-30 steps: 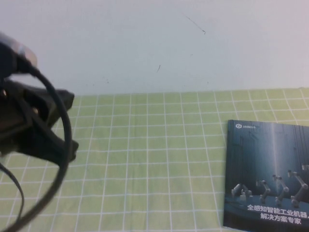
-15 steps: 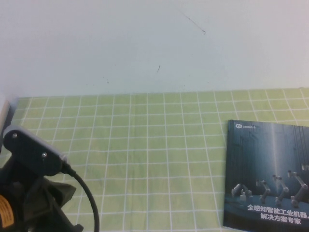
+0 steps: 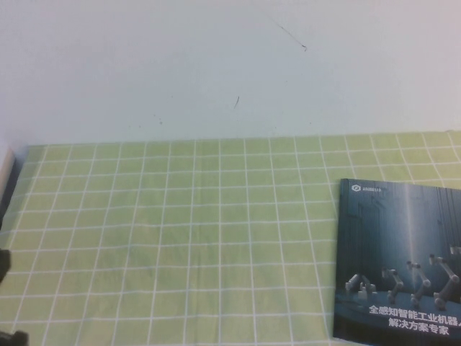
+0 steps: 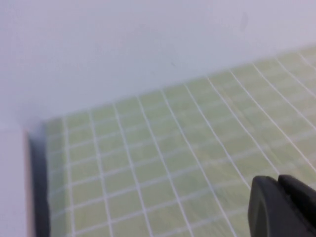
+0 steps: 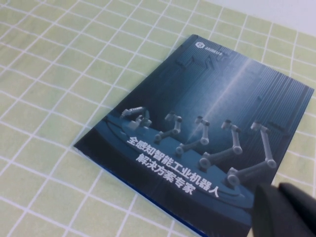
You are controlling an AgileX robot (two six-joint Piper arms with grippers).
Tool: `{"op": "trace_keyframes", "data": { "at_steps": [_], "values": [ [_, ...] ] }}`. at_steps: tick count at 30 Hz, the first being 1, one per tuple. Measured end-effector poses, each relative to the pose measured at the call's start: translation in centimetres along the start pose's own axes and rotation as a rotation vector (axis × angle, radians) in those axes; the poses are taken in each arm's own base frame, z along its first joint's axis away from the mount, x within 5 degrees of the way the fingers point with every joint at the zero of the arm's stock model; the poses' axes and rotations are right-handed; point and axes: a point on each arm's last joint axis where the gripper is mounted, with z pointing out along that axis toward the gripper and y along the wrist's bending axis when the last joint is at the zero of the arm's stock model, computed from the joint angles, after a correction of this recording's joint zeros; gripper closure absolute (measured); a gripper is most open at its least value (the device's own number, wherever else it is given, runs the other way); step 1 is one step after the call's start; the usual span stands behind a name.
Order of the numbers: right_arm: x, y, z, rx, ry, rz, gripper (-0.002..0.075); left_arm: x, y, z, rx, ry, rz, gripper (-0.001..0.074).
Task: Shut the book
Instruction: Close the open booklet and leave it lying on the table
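Note:
The book [image 3: 400, 263] lies shut and flat on the green checked cloth at the right of the high view. Its dark blue cover faces up, showing robot arms and white characters. The right wrist view shows the same book [image 5: 197, 128], with my right gripper [image 5: 277, 190] hovering over its near corner, fingers together and holding nothing. My left gripper [image 4: 279, 182] appears only in the left wrist view. It hangs above bare cloth near the table's left end, fingers pressed together and empty. Only dark scraps of the left arm [image 3: 4, 263] show at the high view's left edge.
The green checked cloth [image 3: 216, 238] covers the table up to a white wall [image 3: 216, 65]. At the cloth's left edge are a dark gap and a pale strip [image 4: 12, 182].
The left arm, large at the high view's left a second ago, has sunk down and out toward the lower left corner. The book has not moved.

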Motion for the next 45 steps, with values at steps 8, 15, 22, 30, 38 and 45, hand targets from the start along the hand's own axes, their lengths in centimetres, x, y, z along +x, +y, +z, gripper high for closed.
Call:
{"op": "trace_keyframes", "data": {
  "at_steps": [8,15,22,30,38,45],
  "values": [
    [0.0,0.0,0.0,0.0,0.0,0.0,0.0729,8.1,0.7,-1.2,-0.128,-0.203,-0.193,0.0738],
    [0.0,0.0,0.0,-0.001,0.0,0.001,0.0729,11.6,0.6,-1.4,-0.174,-0.169,-0.296,0.0738],
    [0.0,0.0,0.0,-0.001,0.001,0.001,0.0729,12.5,0.5,-1.3,-0.175,-0.068,-0.35,0.0738],
    [0.0,0.0,0.0,-0.001,0.001,0.001,0.0729,12.6,0.3,-1.3,-0.156,-0.046,-0.217,0.0738],
    [0.0,0.0,0.0,-0.001,0.001,0.001,0.0729,12.5,0.2,-1.3,-0.148,-0.044,-0.184,0.0738],
    [0.0,0.0,0.0,-0.001,0.001,0.001,0.0729,12.5,0.2,-1.3,-0.15,-0.042,-0.185,0.0738]
  ]
}}
